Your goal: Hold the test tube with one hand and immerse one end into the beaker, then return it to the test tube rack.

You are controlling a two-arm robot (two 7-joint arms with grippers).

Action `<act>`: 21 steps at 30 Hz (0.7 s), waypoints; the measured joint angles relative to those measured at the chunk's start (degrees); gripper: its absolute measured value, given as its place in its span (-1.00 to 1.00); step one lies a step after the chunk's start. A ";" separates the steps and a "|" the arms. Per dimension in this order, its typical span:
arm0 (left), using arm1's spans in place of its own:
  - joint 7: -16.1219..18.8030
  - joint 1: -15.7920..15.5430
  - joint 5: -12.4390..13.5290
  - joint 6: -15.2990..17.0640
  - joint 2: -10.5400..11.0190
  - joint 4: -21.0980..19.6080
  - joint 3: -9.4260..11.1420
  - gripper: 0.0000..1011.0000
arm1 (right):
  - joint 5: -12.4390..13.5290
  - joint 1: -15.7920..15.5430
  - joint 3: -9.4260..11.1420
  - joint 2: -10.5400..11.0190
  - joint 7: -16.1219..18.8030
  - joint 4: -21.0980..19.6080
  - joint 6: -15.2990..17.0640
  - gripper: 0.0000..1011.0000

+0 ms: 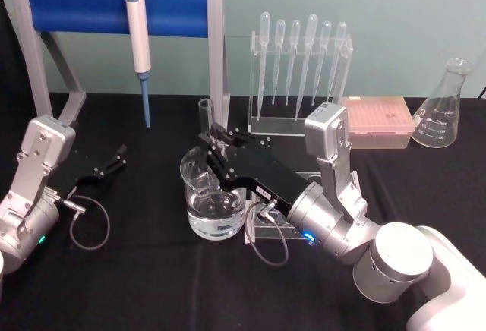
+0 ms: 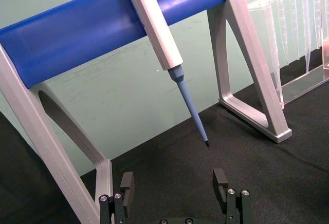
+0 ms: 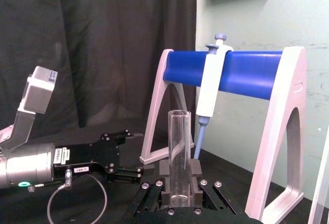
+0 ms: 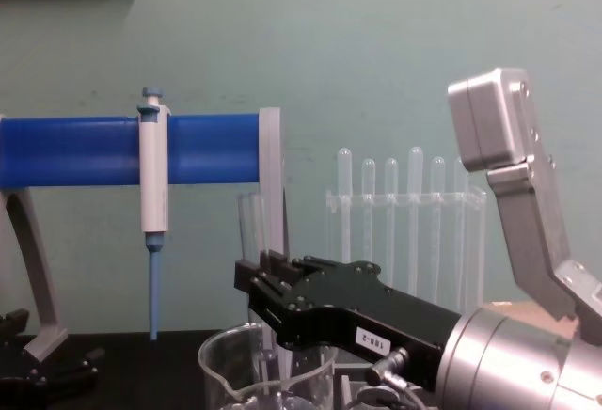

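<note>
The test tube [image 1: 206,115] stands upright, with my right gripper [image 1: 215,143] shut on its middle. Its lower end reaches down inside the beaker [image 1: 228,214], a wide clear glass vessel holding some water at the table's centre. I cannot tell whether the tip touches the water. The right wrist view has the test tube [image 3: 179,147] clamped between both fingers [image 3: 165,171]. From the chest, the test tube [image 4: 250,227] rises above the beaker's rim [image 4: 224,361] behind the right gripper [image 4: 271,299]. My left gripper [image 1: 115,159] rests open at the left, also seen as the left gripper [image 2: 174,185], holding nothing.
A white-and-blue pipettor [image 1: 137,35] hangs on the blue-barred stand [image 1: 76,6] at the back left. A clear rack of plastic pipettes [image 1: 300,65], a pink tip box [image 1: 377,121] and a conical flask [image 1: 443,107] line the back right. A clear tube rack [image 1: 262,230] lies under my right wrist.
</note>
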 joint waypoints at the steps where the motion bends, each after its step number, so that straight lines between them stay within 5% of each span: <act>1: 0.00 0.00 0.00 0.00 0.00 0.00 0.00 0.98 | -0.03 -0.02 0.03 -0.06 0.01 0.13 -0.03 -0.55; 21: 0.00 0.00 0.00 0.00 0.00 0.00 0.00 0.98 | -0.28 -0.38 1.02 -1.01 0.51 1.22 -0.14 -0.55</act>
